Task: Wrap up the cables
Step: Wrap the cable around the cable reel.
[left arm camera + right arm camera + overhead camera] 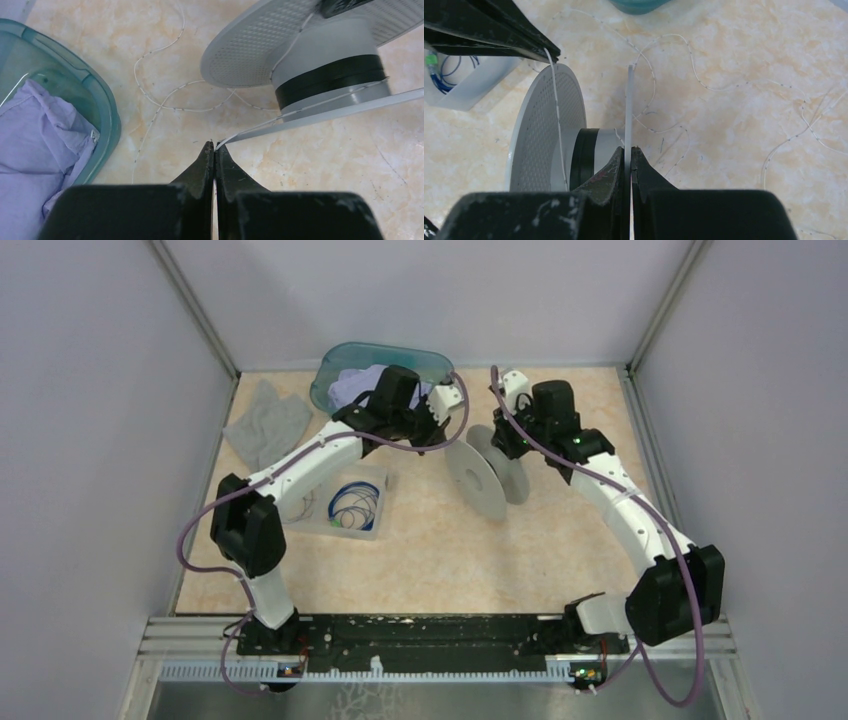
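A whitish cable (165, 95) lies in loose loops on the table and runs up onto a white spool (325, 75) with a black band on its hub. My left gripper (215, 147) is shut on this cable just beside the spool's flange; the strand goes taut from the tips to the hub. My right gripper (629, 150) is shut on the thin edge of the spool's flange (629, 110) and holds the spool on edge. The left gripper (551, 52) and the cable (556, 115) also show in the right wrist view. Blue cables (352, 505) lie coiled in a white box.
A teal bin (335, 365) holding purple cloth stands at the back, close to the left gripper. A grey cloth (265, 422) lies at the back left. The white box (375, 525) sits under the left arm. Grey walls enclose the table.
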`<move>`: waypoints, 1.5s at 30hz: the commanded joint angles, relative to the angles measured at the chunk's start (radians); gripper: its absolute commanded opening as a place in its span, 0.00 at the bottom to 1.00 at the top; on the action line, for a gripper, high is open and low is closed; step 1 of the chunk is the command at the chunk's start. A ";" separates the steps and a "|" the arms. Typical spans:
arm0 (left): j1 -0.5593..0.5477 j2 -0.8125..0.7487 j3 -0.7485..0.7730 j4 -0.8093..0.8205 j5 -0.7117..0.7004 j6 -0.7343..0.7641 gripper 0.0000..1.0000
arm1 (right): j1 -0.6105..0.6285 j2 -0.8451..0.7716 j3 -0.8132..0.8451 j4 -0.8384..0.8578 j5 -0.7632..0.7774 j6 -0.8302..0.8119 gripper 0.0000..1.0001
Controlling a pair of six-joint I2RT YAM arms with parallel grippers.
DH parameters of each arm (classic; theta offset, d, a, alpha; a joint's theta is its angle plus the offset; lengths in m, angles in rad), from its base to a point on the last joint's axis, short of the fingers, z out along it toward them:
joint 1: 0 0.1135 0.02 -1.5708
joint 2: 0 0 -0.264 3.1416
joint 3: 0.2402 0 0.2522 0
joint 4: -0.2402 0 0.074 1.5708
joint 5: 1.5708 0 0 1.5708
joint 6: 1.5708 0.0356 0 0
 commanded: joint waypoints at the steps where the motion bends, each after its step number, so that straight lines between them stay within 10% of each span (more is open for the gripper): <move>1: 0.052 -0.022 -0.031 0.045 0.010 0.022 0.04 | -0.006 -0.064 0.103 -0.025 -0.090 -0.021 0.00; 16: 0.143 -0.023 -0.101 0.081 0.165 0.027 0.49 | -0.018 -0.068 0.154 -0.059 -0.128 -0.016 0.00; 38: 0.198 0.004 -0.284 0.165 0.334 -0.024 0.85 | -0.046 -0.067 0.205 -0.069 -0.171 -0.004 0.00; 45: 0.192 0.131 -0.203 0.170 0.326 -0.078 0.79 | -0.045 -0.077 0.204 -0.078 -0.170 -0.003 0.00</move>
